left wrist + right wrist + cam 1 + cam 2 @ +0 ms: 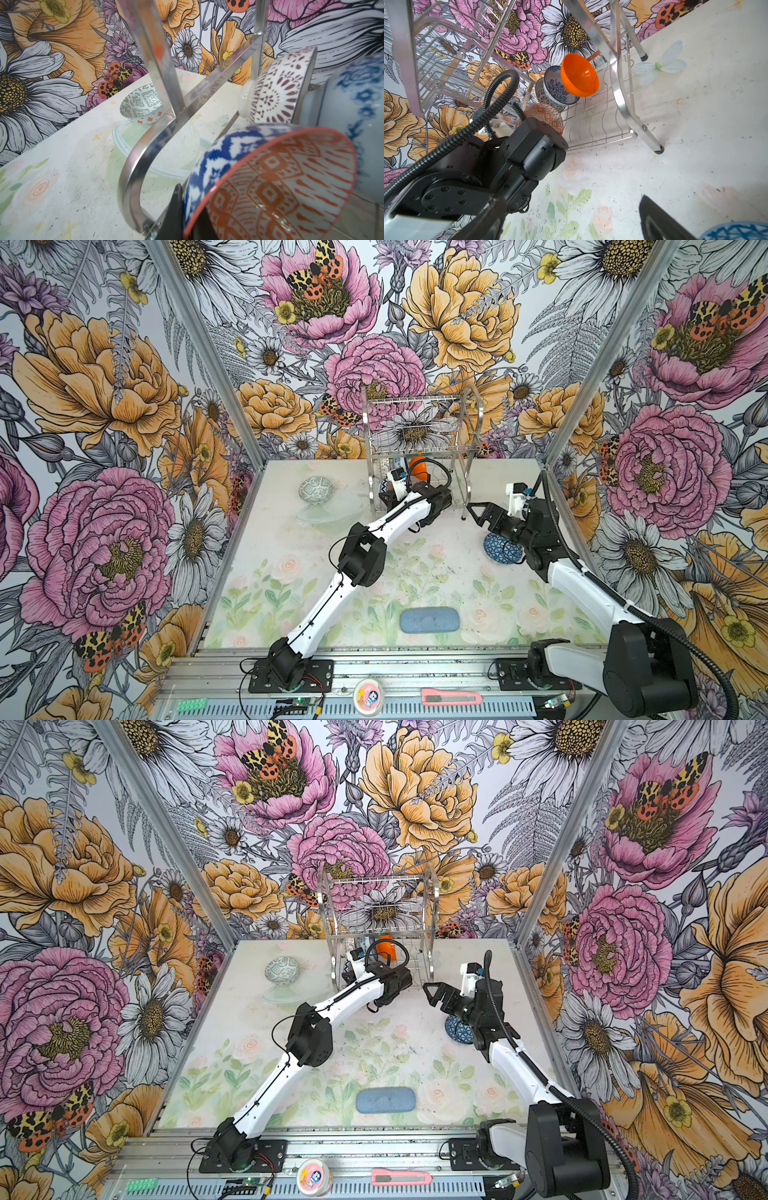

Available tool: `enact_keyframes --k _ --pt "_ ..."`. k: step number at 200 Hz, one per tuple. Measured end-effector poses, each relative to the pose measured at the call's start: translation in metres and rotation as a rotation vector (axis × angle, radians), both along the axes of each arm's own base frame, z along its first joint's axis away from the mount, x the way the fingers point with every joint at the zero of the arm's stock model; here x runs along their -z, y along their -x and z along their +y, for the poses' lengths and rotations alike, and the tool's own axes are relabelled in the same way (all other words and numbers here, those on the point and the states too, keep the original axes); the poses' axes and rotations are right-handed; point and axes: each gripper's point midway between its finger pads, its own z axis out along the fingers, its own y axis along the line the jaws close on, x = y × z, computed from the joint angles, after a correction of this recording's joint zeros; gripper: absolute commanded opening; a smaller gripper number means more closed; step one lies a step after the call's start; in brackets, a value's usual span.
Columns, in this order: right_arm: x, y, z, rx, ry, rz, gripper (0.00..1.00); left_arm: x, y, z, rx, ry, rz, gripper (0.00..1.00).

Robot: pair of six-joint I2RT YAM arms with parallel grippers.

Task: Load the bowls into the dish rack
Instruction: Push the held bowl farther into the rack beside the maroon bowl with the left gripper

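Observation:
The silver dish rack (pixel 419 435) (pixel 376 911) stands at the back of the table. On its lower tier, leaning on edge, are a plain orange bowl (pixel 579 74), a blue floral bowl (pixel 558 89) and a lattice-patterned bowl (pixel 276 91). My left gripper (pixel 192 209) is shut on the rim of the orange-white geometric bowl (pixel 270 182) at that tier's left front end. A grey-green patterned bowl (pixel 316 489) (pixel 143 106) sits upright on the table left of the rack. My right gripper (pixel 482 514) (pixel 571 224) hangs open and empty, above the dark-blue triangle-patterned bowl (pixel 500 549) (pixel 735 231).
A flat blue-grey pad (pixel 430 619) lies near the table's front edge. On the metal rail in front lie a pink utility knife (pixel 451 697) and a round tub (pixel 368 695). Flowered walls close in the back and both sides.

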Motion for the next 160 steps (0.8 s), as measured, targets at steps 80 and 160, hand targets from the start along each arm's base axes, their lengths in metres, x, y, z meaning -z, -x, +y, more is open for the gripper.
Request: enact_keyframes --k 80,160 --pt "0.016 -0.007 0.002 -0.003 -0.033 0.048 1.0 -0.001 -0.005 0.006 0.009 -0.048 0.049 0.0" --pt "0.023 -0.013 -0.001 0.004 -0.048 0.062 1.0 -0.007 -0.007 0.009 0.033 -0.157 0.104 0.0"
